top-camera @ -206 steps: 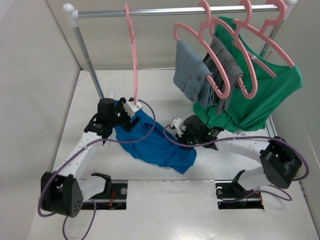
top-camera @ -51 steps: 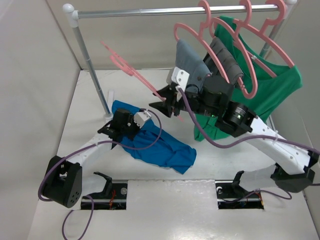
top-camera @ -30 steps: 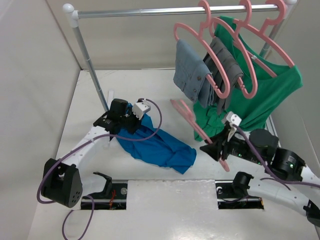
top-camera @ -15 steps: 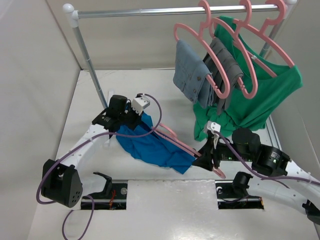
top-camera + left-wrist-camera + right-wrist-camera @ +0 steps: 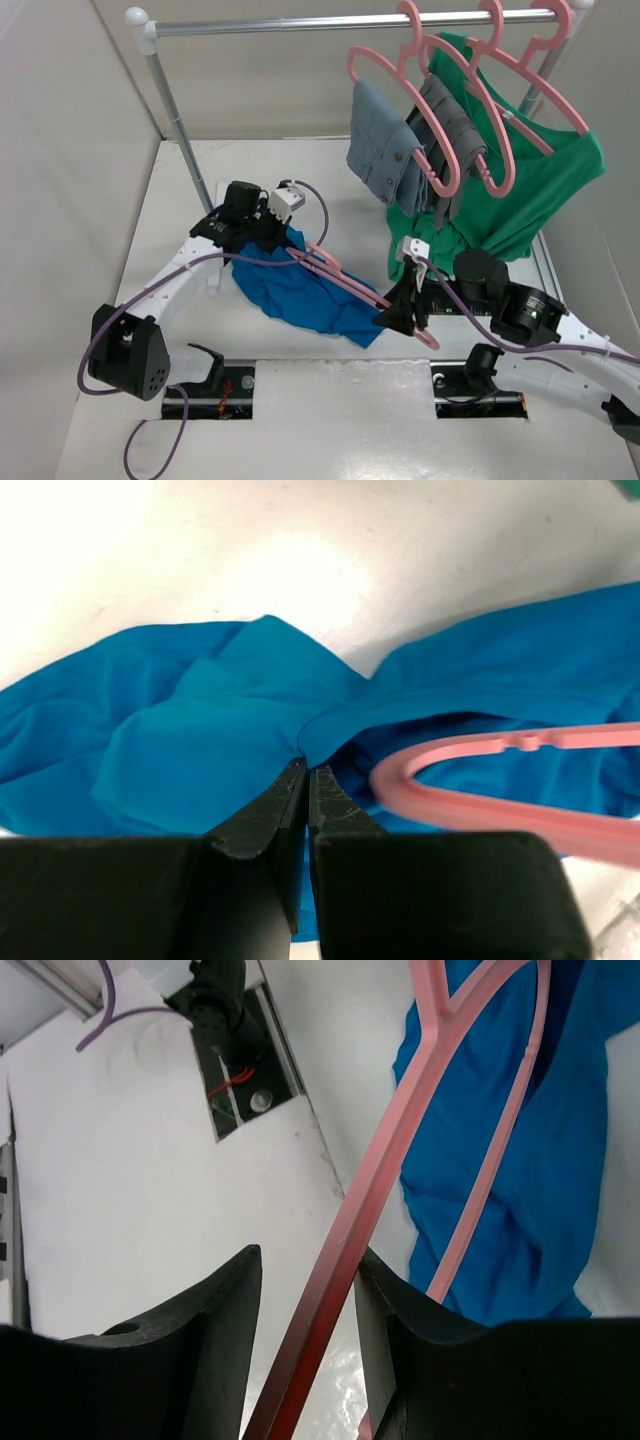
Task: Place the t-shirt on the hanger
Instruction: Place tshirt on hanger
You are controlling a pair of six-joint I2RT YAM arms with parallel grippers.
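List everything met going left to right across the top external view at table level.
Rack's upright pole → left claw, shut on the blue t-shirt → right claw, gripping the pink hanger → green shirt. The pink hanger lies over the t-shirt, so it has no place of its own.

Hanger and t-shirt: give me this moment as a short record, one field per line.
t-shirt: blue, crumpled on the table
hanger: pink, bare, slanted over the t-shirt
left gripper: shut on a fold of the t-shirt
right gripper: shut on the hanger's bar
hanger end: beside the pinched fold, on top of the cloth
task status: t-shirt not yet on the hanger
rack: other pink hangers with grey garments and a green shirt
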